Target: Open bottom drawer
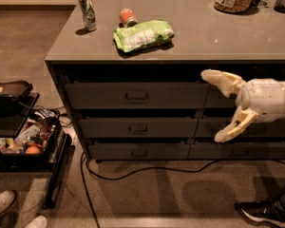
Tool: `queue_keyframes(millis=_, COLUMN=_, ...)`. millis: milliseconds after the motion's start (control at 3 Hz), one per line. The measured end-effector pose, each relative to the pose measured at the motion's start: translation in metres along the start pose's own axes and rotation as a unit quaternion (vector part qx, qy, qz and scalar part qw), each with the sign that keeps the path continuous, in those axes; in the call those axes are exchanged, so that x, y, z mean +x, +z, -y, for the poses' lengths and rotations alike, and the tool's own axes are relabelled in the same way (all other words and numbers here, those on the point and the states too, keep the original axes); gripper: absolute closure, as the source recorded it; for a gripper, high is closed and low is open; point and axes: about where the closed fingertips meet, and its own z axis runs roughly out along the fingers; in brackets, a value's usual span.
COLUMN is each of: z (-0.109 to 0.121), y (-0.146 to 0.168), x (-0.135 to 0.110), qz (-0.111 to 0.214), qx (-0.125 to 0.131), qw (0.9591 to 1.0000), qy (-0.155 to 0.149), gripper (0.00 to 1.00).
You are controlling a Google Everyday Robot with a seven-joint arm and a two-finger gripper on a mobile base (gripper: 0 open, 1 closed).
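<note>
Claw (211,107) spread wide before right drawers, bottom drawer (138,151) closed, cable (156,167) on floor below

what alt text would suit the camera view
A pale robot tool, spread open, hangs at the right before a grey cabinet, apart from the shut bottom drawer at lower left. A green bag lies on top.

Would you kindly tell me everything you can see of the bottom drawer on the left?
The bottom drawer is the lowest of three on the left: a wide, shallow grey-brown front with a small dark handle at its centre. It looks shut, just above the floor. The tool hangs open up to its right, not touching it.
</note>
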Motion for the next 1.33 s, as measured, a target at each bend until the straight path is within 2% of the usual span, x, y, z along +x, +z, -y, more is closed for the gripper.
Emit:
queue_keyframes(millis=333, z=0.0, y=0.009, x=0.007, qz=0.179, qx=0.032, qw=0.9833, qy=-0.001, gripper=0.0)
queue_keyframes(millis=667, z=0.003, y=0.014, x=-0.005, qz=0.277, qx=0.029, qw=0.9604, qy=-0.016, gripper=0.0)
queue_keyframes(millis=1000, z=0.003, y=0.014, x=-0.005, qz=0.277, qx=0.029, qw=0.9604, qy=-0.016, gripper=0.0)
queue_keyframes(millis=1333, z=0.002, y=0.02, x=-0.014, qz=0.365, qx=0.003, qw=0.931, qy=-0.002, gripper=0.0)
